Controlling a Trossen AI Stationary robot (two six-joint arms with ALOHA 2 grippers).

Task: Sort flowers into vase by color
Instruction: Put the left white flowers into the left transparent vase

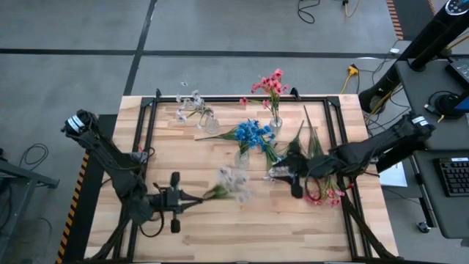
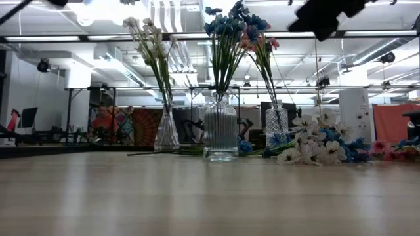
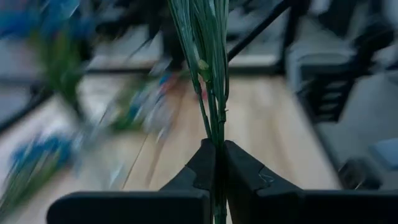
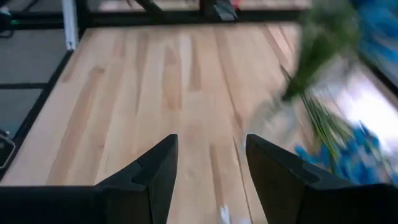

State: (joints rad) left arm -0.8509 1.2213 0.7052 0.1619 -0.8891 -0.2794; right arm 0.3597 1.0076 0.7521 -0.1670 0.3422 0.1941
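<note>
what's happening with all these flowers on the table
A two-armed robot is sorting artificial flowers into three glass vases by colour. The left gripper has its fingers shut on the green stems of a white spray near the table's front. The right gripper hangs open by the loose pile of pink flowers. White, blue and pink bunches already stand in vases.
</note>
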